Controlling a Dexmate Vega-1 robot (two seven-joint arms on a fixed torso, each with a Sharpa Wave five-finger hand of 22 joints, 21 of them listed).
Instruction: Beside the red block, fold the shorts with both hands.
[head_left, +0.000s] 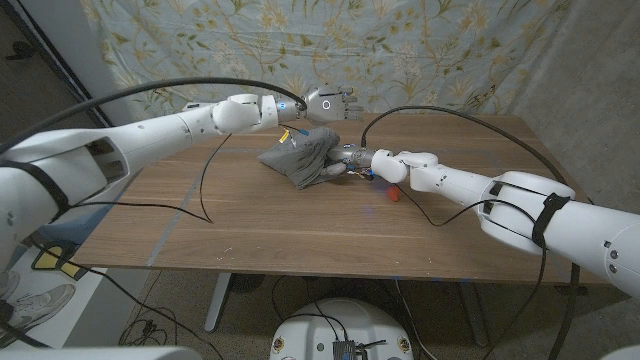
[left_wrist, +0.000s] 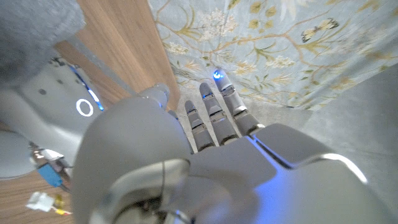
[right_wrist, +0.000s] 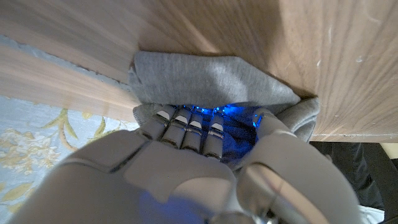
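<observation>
The grey shorts (head_left: 298, 155) lie bunched in a heap at the middle of the table's far half. My right hand (head_left: 352, 160) is at the heap's right edge. In the right wrist view its fingers (right_wrist: 186, 127) and thumb are dug into the grey cloth (right_wrist: 211, 74), gripping a fold. My left hand (head_left: 328, 103) hovers above and behind the shorts near the far edge, fingers stretched out and holding nothing (left_wrist: 211, 155). A corner of the cloth (left_wrist: 31, 25) shows in the left wrist view. The small red block (head_left: 395, 196) sits on the wood just right of and nearer than my right hand.
The wooden table (head_left: 300, 235) stretches bare toward me. A black cable (head_left: 205, 185) loops down onto its left part and another (head_left: 450, 115) arcs over the right arm. A floral curtain (head_left: 400, 50) hangs behind the far edge.
</observation>
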